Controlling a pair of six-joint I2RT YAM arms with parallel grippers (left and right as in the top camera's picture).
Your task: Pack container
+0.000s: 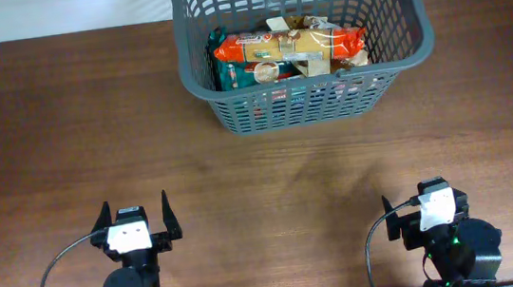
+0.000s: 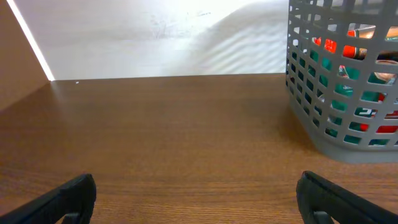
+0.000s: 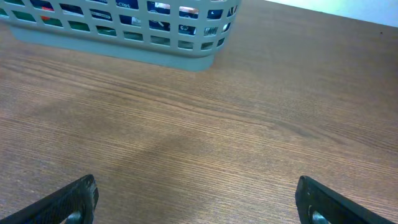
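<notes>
- Dark brown wood-grain table (image 1: 46, 137) filled most of every view.
- White wall (image 2: 155, 37) met the table's far edge and had soft wavy shadows on it.
- Thin bright strip (image 2: 28, 40) ran diagonally at the left of the left wrist view.
- Light was even, with a mild sheen on the tabletop.

We see a matt grey lattice plastic basket (image 1: 263, 112) holding glossy orange-and-teal food packets (image 1: 265, 45) on a smooth brown wood-grain table (image 1: 46, 137).

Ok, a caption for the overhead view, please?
Grey basket of food packets at the table's far side; left pincer and right pincer open and empty up front.
</notes>
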